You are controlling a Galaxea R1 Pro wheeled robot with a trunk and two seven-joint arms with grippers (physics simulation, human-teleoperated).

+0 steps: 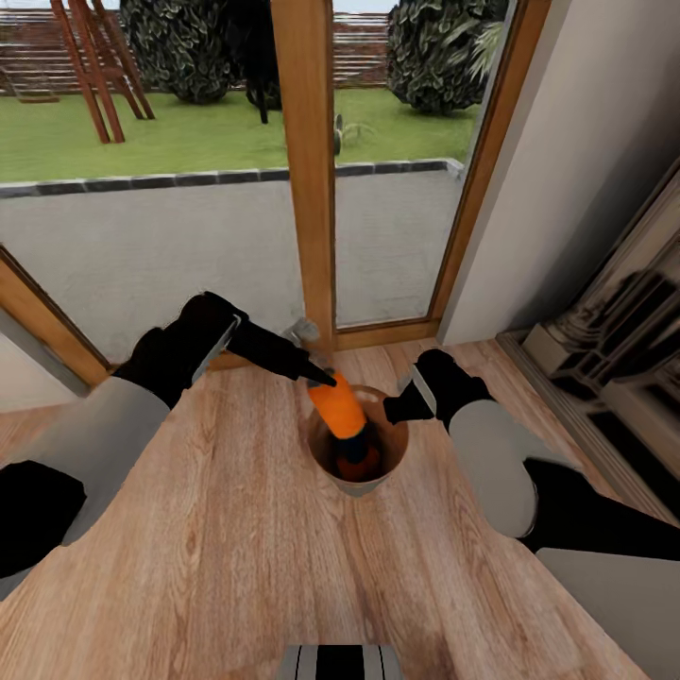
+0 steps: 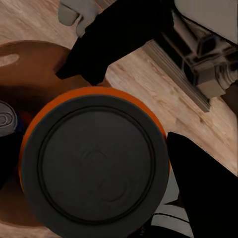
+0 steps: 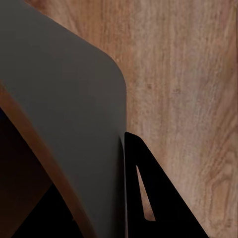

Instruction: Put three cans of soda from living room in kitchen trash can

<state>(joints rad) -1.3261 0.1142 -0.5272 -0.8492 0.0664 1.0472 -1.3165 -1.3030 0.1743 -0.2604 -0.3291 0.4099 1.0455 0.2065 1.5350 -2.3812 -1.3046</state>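
Your left gripper (image 1: 321,380) clamped on bright orange soda can (image 1: 340,408), tilted over round grey bin with brown inside, dark blue can (image 2: 6,121) inside, right gripper (image 1: 397,408) at bin's right rim, closure unreadable.

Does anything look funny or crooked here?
Yes: the orange can leans tilted over the rim of the round grey bin, held by the left gripper, not dropped in. Another can already lies inside.

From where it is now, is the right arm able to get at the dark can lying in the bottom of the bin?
Probably not. The right gripper sits at the rim of the bin, seemingly gripping it, and the orange can in the left gripper hangs over the opening, above the dark can.
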